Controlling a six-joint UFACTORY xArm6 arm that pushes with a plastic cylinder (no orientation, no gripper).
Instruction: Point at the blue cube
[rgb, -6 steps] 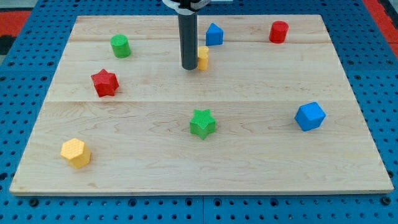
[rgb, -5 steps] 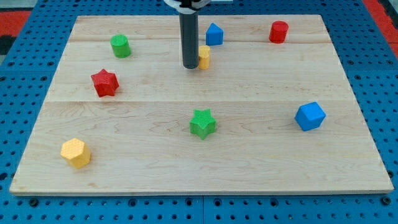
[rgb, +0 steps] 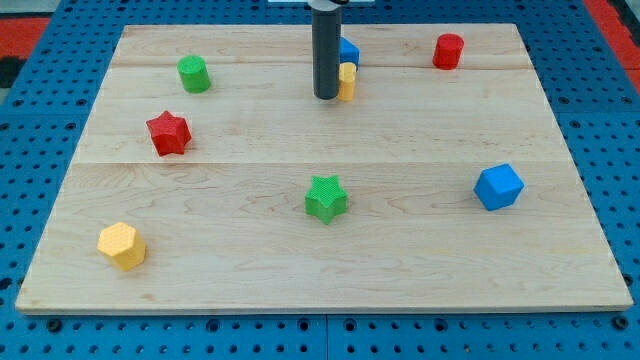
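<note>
The blue cube (rgb: 498, 187) lies at the view's right, below mid-height. My tip (rgb: 325, 97) is near the top middle of the wooden board (rgb: 250, 270), far up and to the left of the blue cube. The tip touches the left side of a small yellow block (rgb: 347, 82). A second blue block (rgb: 350, 50) sits just behind that yellow block and is partly hidden by the rod.
A red cylinder-like block (rgb: 448, 50) is at the top right. A green cylinder (rgb: 193, 74) is at the top left, with a red star (rgb: 168, 132) below it. A green star (rgb: 325, 197) is near the centre. A yellow block (rgb: 122, 245) is at the bottom left.
The rod has moved right and slightly up, pushing the small yellow block with it towards the upper blue block. The other blocks have not moved.
</note>
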